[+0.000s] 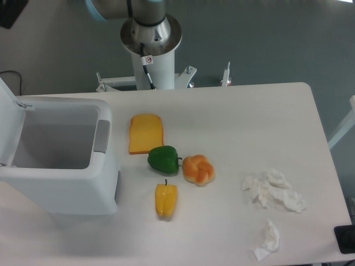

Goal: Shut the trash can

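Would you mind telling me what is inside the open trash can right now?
The trash can stands with its lid swung up, and the visible interior shows only bare white walls, nothing inside. The near wall hides the lowest part of the inside, so the bottom cannot be checked.

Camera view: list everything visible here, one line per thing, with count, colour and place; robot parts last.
trash can: 1, white with grey latch strip, left side of table, open
lid: 1, white, raised at the can's far left edge
toast slice: 1, orange-yellow, right of the can
green pepper: 1, green, table centre, just below the toast
yellow pepper: 1, yellow, in front of the green one
bread roll: 1, orange-brown, right of the green pepper
crumpled tissues: 2, white, right front of table
table: 1, white
robot base: 1, white and silver, behind the table; the tool is out of view
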`<state>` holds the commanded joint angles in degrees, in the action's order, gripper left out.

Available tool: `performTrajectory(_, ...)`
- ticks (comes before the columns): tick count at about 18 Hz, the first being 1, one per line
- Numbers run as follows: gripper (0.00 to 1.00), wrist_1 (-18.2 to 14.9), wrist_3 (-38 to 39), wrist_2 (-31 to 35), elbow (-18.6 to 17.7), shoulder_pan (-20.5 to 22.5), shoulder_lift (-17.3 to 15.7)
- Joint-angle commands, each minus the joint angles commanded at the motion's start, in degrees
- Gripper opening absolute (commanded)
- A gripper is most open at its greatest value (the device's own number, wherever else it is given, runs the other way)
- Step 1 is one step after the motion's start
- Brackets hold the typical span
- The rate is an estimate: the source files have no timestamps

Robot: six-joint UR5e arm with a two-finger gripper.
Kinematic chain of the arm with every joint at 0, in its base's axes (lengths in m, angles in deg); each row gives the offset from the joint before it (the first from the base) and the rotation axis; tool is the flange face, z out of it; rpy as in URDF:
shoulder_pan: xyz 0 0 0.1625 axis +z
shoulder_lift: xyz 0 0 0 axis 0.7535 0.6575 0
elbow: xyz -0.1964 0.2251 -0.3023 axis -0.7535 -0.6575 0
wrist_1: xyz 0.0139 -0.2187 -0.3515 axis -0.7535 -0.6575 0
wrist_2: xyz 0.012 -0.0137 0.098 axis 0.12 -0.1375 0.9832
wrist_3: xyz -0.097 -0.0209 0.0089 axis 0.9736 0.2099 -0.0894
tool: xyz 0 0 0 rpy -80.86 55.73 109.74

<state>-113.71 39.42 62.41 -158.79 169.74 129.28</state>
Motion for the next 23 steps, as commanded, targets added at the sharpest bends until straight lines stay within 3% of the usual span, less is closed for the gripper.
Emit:
performTrajectory(7,1.00,0.0,-0.1,-4.9,-0.1,-2.7,1.6)
performTrajectory(14,1.00,0.2,-0.5,-5.7,0.0,-5.6,3.4)
performTrajectory(23,1.00,0.3,-1.2,-6.0,0.0,-6.3,6.0)
